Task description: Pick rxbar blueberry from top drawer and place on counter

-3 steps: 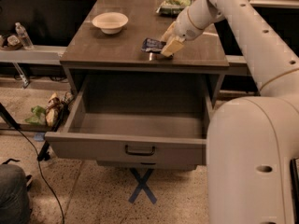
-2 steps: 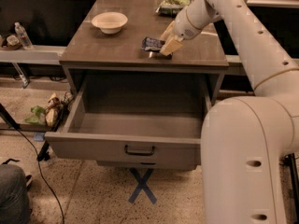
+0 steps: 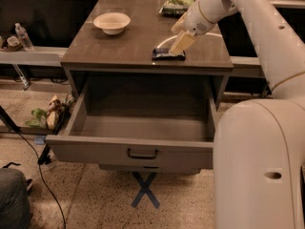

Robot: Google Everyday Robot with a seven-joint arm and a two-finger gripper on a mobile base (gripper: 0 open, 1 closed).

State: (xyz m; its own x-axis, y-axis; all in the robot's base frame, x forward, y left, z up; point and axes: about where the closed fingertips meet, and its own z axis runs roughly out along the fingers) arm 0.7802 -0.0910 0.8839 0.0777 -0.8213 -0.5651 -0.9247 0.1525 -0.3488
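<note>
The rxbar blueberry [image 3: 167,55], a dark flat bar, lies flat on the counter [image 3: 119,49] near its front edge, right of the middle. My gripper [image 3: 177,41] hangs just above the bar's right end with its cream fingers [image 3: 182,42] spread, and the lower fingertip is at or just over the wrapper. The gripper is open and holds nothing. The top drawer [image 3: 128,149] stands pulled out below the counter, and its inside looks empty.
A white bowl [image 3: 111,22] sits at the counter's back left. A green snack bag [image 3: 175,5] lies at the back, behind my arm. My white arm and base [image 3: 259,166] fill the right side. A water bottle [image 3: 24,36] stands on a shelf at the left.
The bar now lies in fuller view on the counter, with the gripper a little higher and to its right. The robot's body has shifted in the lower right.
</note>
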